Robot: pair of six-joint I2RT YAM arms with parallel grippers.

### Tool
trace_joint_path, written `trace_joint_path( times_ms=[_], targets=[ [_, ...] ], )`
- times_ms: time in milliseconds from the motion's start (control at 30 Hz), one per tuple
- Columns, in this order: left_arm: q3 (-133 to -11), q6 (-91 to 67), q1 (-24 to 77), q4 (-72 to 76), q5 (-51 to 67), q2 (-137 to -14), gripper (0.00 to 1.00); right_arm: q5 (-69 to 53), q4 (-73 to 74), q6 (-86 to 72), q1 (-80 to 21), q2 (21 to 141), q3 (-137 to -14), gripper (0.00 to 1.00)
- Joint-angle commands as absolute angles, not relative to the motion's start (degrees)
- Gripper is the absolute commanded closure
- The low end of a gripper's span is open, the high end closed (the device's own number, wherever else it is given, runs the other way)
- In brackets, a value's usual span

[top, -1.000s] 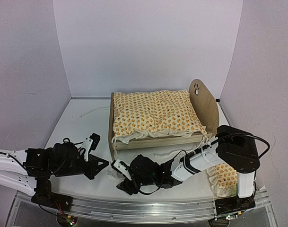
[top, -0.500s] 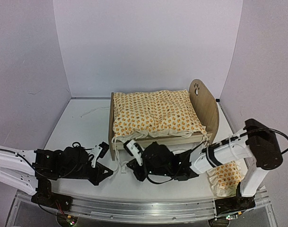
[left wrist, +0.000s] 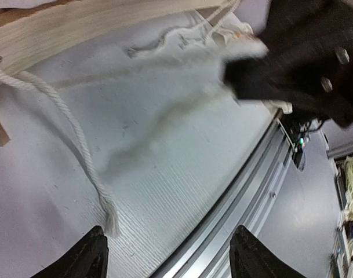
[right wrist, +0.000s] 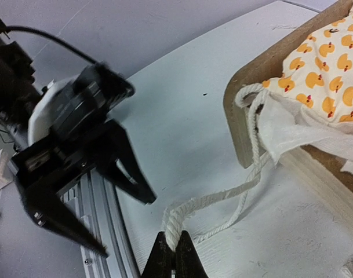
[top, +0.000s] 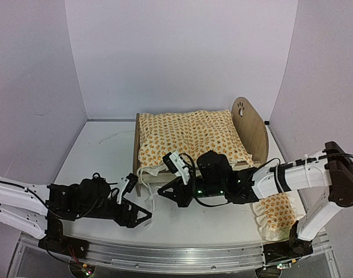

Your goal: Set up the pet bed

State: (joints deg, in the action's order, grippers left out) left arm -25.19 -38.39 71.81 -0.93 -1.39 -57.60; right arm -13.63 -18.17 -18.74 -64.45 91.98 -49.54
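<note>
Two right fingers (right wrist: 188, 263) pinch the cord (right wrist: 174, 223), which runs back to the near-left corner of the bed (top: 250, 128), mid-surface (top: 101, 156); left fingers (left wrist: 86, 260), spread, lie just left of the pinch, by the surface's near edge.

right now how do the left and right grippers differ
The left gripper is open and empty; the right gripper is shut on the white rope. The left gripper sits nearer the front rail, the right gripper nearer the pet bed. Both have black fingers.
</note>
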Motion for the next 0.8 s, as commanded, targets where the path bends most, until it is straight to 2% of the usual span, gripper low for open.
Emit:
trace_joint_path(
  times_ms=[0,100,233,433,533,767],
  targets=[
    [-28.8,-50.9,63.8,0.4,-2.7,-56.2,0.29,-18.0,-18.6,-19.7,-64.5,88.3,-47.7,1.0],
    [-27.4,-62.8,63.1,2.9,-9.5,-57.0,0.37,-19.0,-19.1,-20.5,-64.5,87.9,-46.8,1.0],
    [-24.3,-72.5,63.1,10.2,-16.8,-58.5,0.55,-18.9,-20.0,-19.9,-64.5,88.6,-46.3,1.0],
    [-29.5,-72.0,64.9,12.7,-22.7,-66.7,0.75,-19.9,-21.6,-19.2,-64.5,88.1,-45.2,1.0],
    [-30.0,-74.7,66.3,14.0,-27.2,-70.6,0.78,-20.9,-22.8,-19.2,-64.5,87.4,-44.7,1.0],
    [-32.9,-79.0,68.3,14.5,-35.9,-76.8,0.76,-22.1,-24.5,-18.6,-64.5,87.2,-43.8,1.0]
  ],
)
